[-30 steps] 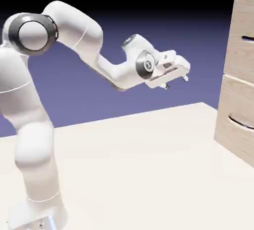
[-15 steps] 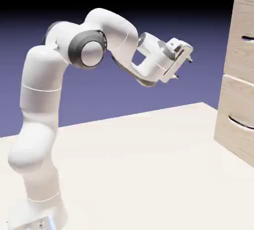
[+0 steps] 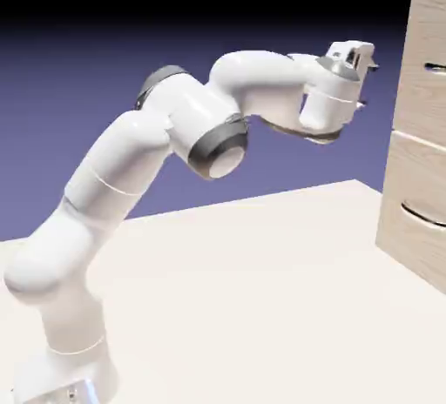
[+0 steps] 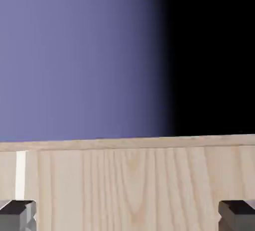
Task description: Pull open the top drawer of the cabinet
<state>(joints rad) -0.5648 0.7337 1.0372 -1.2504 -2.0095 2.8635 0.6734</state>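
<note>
The cabinet (image 3: pixel 418 158) of pale wood grain stands at the exterior view's right edge. The top drawer (image 3: pixel 425 37) is its upper panel, with a slim dark bar handle (image 3: pixel 435 67), and it sits flush with the cabinet front. My gripper (image 3: pixel 367 85) hangs in the air just left of that drawer front, at about handle height, fingers pointing toward it without touching. It is open and holds nothing. In the hand view the two grey fingertips (image 4: pixel 18 215) stand far apart at the bottom corners, and the cabinet's wood grain (image 4: pixel 129 185) fills the strip between them.
Below the top drawer is a second drawer front (image 3: pixel 409 245) with a curved dark handle (image 3: pixel 421 214). The cabinet rests on a cream table (image 3: pixel 244 306). The arm's base (image 3: pixel 70 367) stands at the lower left.
The arm has stretched out to the right and upward. The hand has turned from facing down-right to facing the cabinet and has closed most of the distance. The jaws stayed wide apart.
</note>
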